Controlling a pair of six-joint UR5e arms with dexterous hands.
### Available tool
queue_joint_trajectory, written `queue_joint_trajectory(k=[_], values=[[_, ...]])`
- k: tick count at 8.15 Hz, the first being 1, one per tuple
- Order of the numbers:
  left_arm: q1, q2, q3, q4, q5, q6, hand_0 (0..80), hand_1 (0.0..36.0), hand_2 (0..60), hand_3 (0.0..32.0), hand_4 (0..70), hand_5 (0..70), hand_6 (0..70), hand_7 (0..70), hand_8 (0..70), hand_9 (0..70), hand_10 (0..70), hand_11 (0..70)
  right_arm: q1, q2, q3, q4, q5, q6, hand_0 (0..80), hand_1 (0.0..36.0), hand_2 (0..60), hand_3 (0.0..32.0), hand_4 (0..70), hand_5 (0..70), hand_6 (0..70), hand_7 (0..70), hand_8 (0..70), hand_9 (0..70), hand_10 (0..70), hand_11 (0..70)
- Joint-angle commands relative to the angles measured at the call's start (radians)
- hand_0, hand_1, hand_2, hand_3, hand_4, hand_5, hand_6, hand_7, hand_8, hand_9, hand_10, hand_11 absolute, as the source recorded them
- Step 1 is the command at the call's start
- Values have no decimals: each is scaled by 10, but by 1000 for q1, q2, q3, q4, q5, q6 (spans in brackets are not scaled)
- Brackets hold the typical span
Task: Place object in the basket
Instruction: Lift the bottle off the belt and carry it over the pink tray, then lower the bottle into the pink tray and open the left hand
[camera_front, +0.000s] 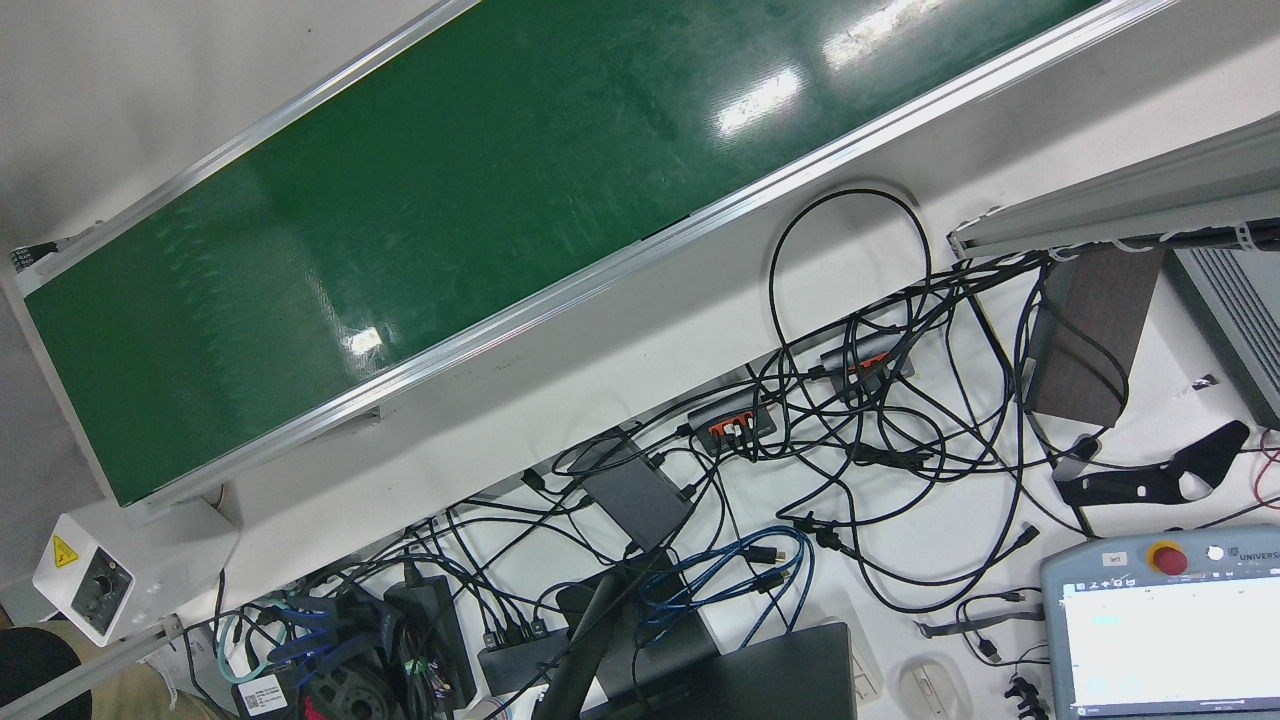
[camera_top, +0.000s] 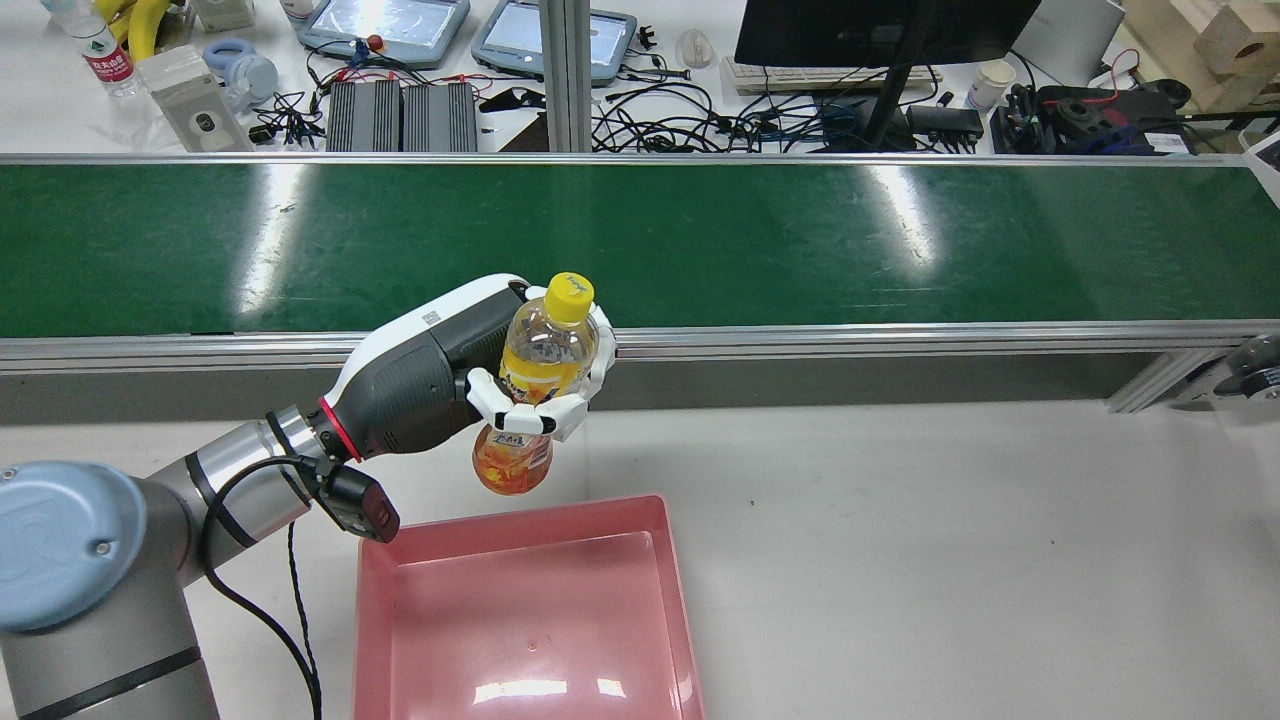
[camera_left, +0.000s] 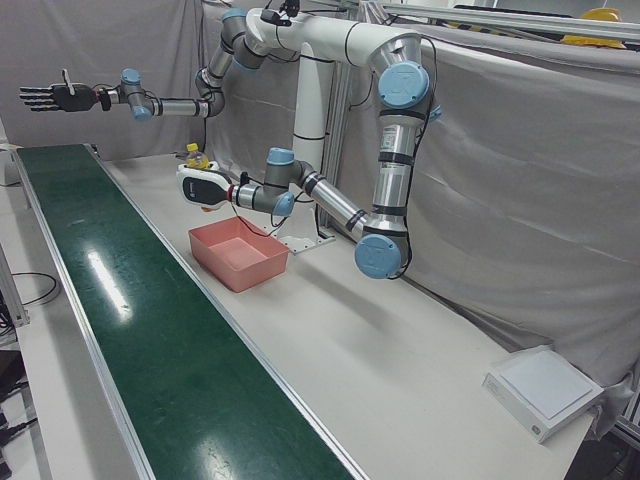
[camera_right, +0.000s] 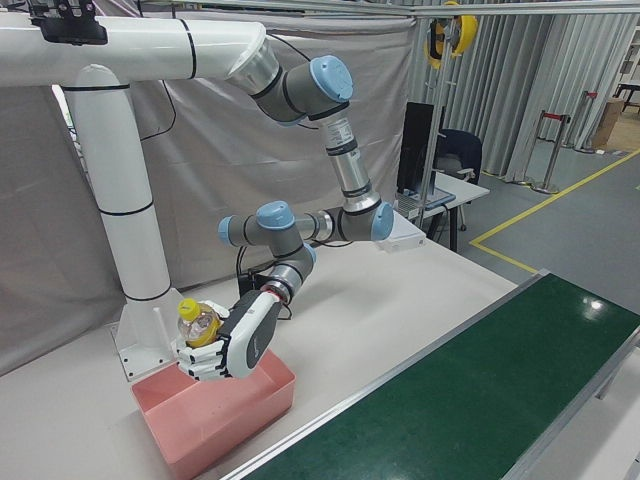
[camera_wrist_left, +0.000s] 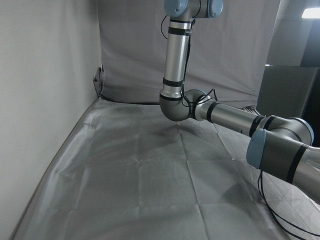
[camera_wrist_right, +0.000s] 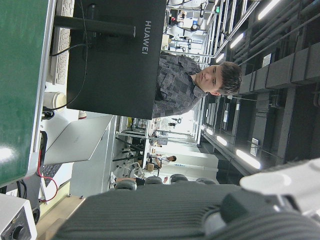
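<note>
The left hand (camera_top: 520, 390) is holding an orange-drink bottle (camera_top: 545, 350) at centre left of the rear view, its white fingers (camera_top: 510, 415) wrapping the label. The bottle is standing nearly upright, yellow cap up, and hanging clear of the worktop (camera_top: 900, 520). Its base is hovering just past the far rim of the pink basket (camera_top: 520, 520), so the basket is lying below and towards the bottom of the frame. The right hand (camera_left: 50, 97) is reaching out well apart, fingers spread and empty.
</note>
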Motion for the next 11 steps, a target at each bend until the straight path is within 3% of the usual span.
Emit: queue_joint_trajectory(k=[1, 2, 4, 5, 6, 7, 8, 9, 11], values=[[16, 66, -34, -51, 9, 0, 477, 42, 2, 0, 301, 492, 130, 147, 240, 301, 273, 398, 0, 0, -1, 0, 0, 0, 0, 0, 0, 0, 0, 0, 0, 0, 0, 0, 0, 0], [16, 100, -35, -91, 11, -6, 475, 1, 0, 0, 260, 434, 97, 87, 166, 196, 210, 307, 0, 0, -1, 0, 0, 0, 0, 0, 0, 0, 0, 0, 0, 0, 0, 0, 0, 0], [16, 105, -35, -108, 34, -6, 410, 0, 0, 2, 178, 246, 44, 34, 91, 101, 90, 125, 0, 0, -1, 0, 0, 0, 0, 0, 0, 0, 0, 0, 0, 0, 0, 0, 0, 0], [13, 100, -32, -104, 78, -5, 393, 0, 0, 14, 169, 210, 37, 25, 79, 82, 72, 98, 0, 0, -1, 0, 0, 0, 0, 0, 0, 0, 0, 0, 0, 0, 0, 0, 0, 0], [8, 102, -32, -104, 80, -5, 305, 0, 0, 20, 164, 194, 33, 21, 72, 72, 65, 86, 0, 0, -1, 0, 0, 0, 0, 0, 0, 0, 0, 0, 0, 0, 0, 0, 0, 0], [2, 103, -32, -111, 82, -8, 84, 0, 0, 32, 154, 170, 25, 20, 64, 62, 54, 66, 0, 0, -1, 0, 0, 0, 0, 0, 0, 0, 0, 0, 0, 0, 0, 0, 0, 0], [2, 105, -34, -115, 82, -8, 67, 0, 0, 42, 146, 151, 19, 15, 57, 58, 52, 62, 0, 0, -1, 0, 0, -2, 0, 0, 0, 0, 0, 0, 0, 0, 0, 0, 0, 0], [2, 103, -34, -115, 83, -8, 118, 0, 0, 54, 141, 146, 17, 10, 54, 53, 50, 61, 0, 0, -1, 0, 0, 0, 0, 0, 0, 0, 0, 0, 0, 0, 0, 0, 0, 0], [2, 103, -32, -116, 97, -8, 150, 0, 0, 48, 139, 142, 16, 8, 53, 53, 41, 50, 0, 0, -1, 0, 0, 0, 0, 0, 0, 0, 0, 0, 0, 0, 0, 0, 0, 0]])
